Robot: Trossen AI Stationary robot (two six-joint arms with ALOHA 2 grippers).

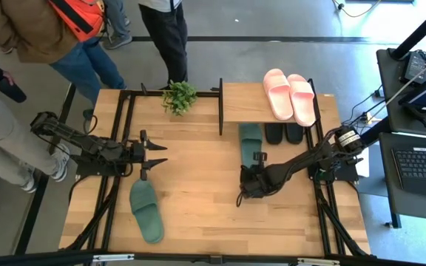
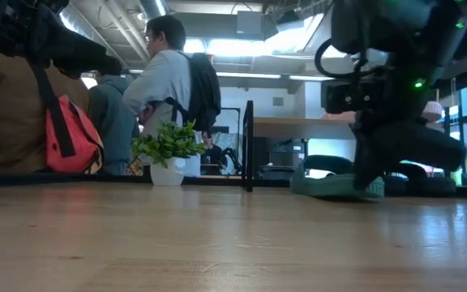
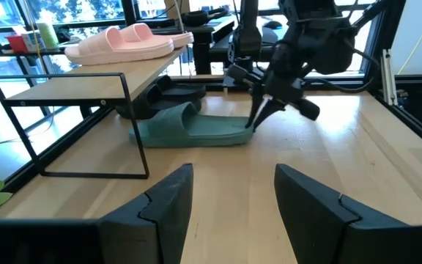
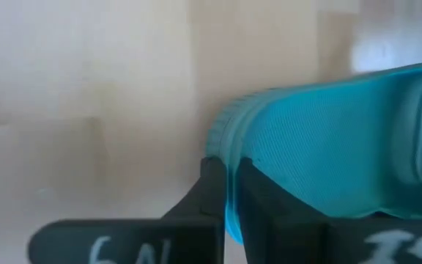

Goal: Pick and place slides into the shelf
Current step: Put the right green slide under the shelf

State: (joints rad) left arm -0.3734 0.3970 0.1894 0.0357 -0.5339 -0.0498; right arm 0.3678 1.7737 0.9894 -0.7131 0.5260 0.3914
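The shelf [image 1: 251,102] stands at the table's far edge. A pink pair of slides [image 1: 291,94] lies on its top plank, and a black pair [image 1: 283,133] sits on the level below. One green slide [image 3: 196,132] lies on the table with its toe end under the shelf. My right gripper [image 1: 254,168] is shut on that slide's heel end. The other green slide [image 1: 146,210] lies flat, sole down, near the table's left front. My left gripper [image 3: 233,172] hovers open above the table's left part, with nothing between its fingers. My right gripper pinches the rim of the green slide's heel end [image 4: 233,139] between its two fingers. The fingers [image 3: 256,117] slant down onto it from the table's near right side. The slide lies flat on the table, its toe end under the shelf.
A small potted plant [image 1: 179,96] stands at the far edge, left of the shelf. People stand beyond the table's far left corner [image 1: 58,37]. A desk with a keyboard [image 1: 420,166] is off the right edge. Bare tabletop [image 1: 198,199] lies between the two arms.
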